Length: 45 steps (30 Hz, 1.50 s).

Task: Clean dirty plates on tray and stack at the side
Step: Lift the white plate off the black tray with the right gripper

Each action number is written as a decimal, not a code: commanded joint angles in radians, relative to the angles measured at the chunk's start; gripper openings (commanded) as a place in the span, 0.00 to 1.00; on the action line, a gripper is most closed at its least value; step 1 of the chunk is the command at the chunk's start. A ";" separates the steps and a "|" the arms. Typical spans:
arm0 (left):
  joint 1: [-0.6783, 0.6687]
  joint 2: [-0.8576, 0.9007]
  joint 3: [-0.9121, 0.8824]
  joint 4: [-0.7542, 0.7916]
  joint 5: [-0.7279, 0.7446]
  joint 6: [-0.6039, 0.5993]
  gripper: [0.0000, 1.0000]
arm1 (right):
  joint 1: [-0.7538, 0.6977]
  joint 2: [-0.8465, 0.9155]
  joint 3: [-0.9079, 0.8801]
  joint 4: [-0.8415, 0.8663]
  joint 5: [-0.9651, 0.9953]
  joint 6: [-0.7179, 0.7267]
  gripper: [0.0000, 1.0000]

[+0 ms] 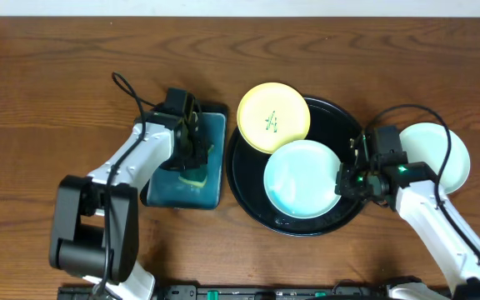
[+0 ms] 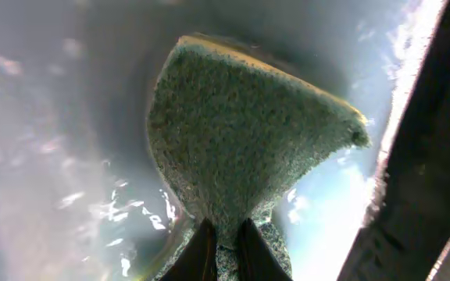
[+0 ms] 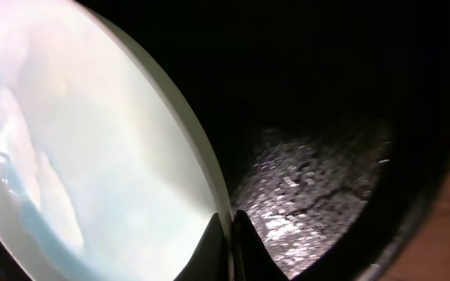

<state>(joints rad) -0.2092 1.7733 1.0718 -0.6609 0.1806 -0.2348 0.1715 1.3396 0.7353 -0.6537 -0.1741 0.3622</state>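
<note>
The left arm [image 1: 128,162] and right arm [image 1: 424,210] are white with black joints [image 1: 80,237], looping cables [image 1: 127,87], one green light [image 1: 402,170].

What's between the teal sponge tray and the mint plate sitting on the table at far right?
In the overhead view, the black tray, with the yellow plate on it and a second mint plate held up over it, whose rim the right pincer grips.

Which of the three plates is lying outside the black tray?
The mint-blue plate at the far right, on the bare wooden table. The yellow plate rests on the tray, and the other mint-blue plate is held up over it.
</note>
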 commanded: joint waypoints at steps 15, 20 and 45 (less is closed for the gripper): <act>0.002 0.003 0.027 -0.048 -0.008 0.010 0.08 | 0.001 -0.099 0.081 -0.062 0.311 -0.106 0.01; 0.002 -0.076 0.040 -0.046 -0.008 0.010 0.08 | 0.001 -0.099 0.139 -0.095 0.343 -0.142 0.01; 0.002 -0.077 0.002 -0.027 -0.009 0.013 0.08 | 0.393 -0.099 0.239 -0.117 0.940 -0.201 0.01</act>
<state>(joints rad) -0.2092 1.6745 1.0863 -0.6907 0.1802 -0.2348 0.5171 1.2572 0.9504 -0.7734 0.6193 0.1703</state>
